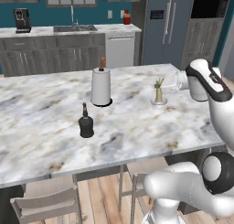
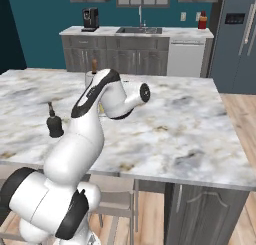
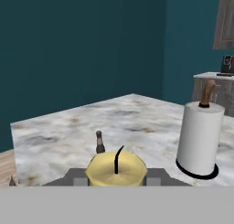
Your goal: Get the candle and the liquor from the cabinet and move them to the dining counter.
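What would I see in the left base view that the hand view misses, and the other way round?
The left base view adds the wooden stools, the sink and the fridge. The hand view adds the candle up close with its black wick, and the gripper closed on it. Both share the dining counter, the paper-towel roll and the liquor.

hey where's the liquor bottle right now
The liquor stands upright on the dining counter in the left base view, in front of the paper-towel roll and left of the candle.
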